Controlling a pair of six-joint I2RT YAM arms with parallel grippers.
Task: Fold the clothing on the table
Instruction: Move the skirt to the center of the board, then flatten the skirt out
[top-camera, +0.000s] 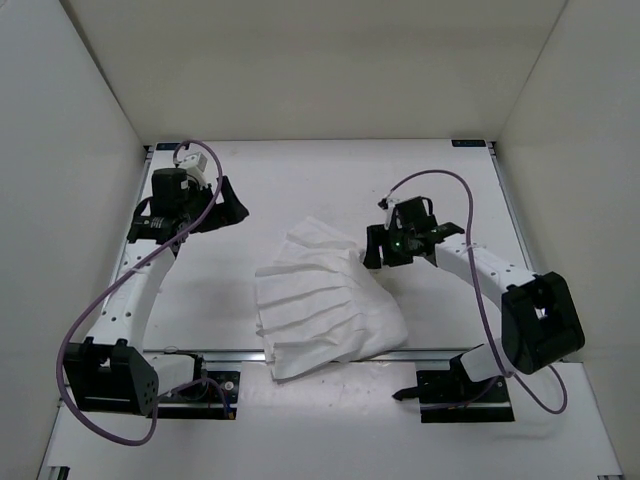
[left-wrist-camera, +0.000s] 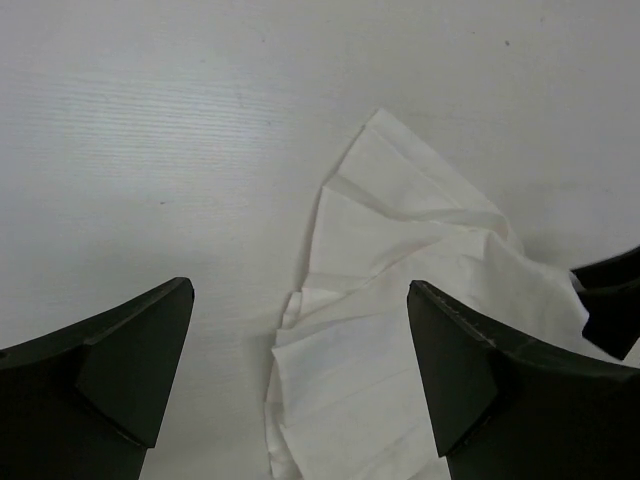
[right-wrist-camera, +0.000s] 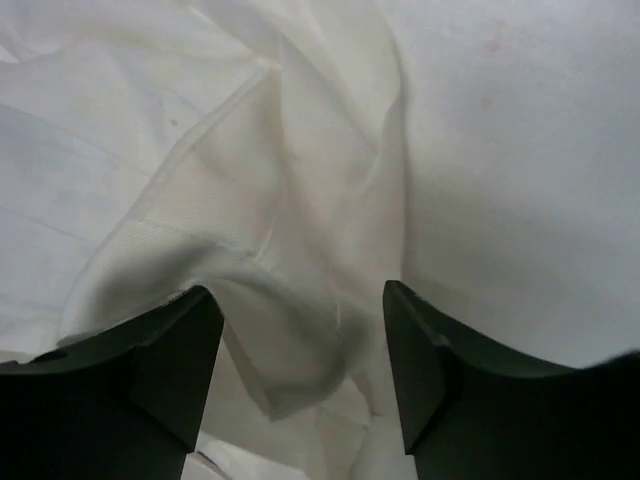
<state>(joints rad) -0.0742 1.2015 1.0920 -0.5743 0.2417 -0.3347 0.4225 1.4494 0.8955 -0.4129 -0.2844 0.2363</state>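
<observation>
White flat table (top-camera: 300, 190), strewn with thin ribbed white clothing (top-camera: 320, 310).
Left gripper (left-wrist-camera: 300, 288) held wide; right gripper (right-wrist-camera: 299, 290) parted over it.

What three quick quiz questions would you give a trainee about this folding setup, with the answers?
1. True or false: the left end effector is gripping the thin white pleated fabric garment.
2. Multiple choice: the right end effector sits at the garment's A) far right edge, B) near left corner, C) middle.
3. Short answer: which end effector hangs over the bare white table?
Key: 1 false, it is open and empty; 2 A; 3 the left.
</observation>
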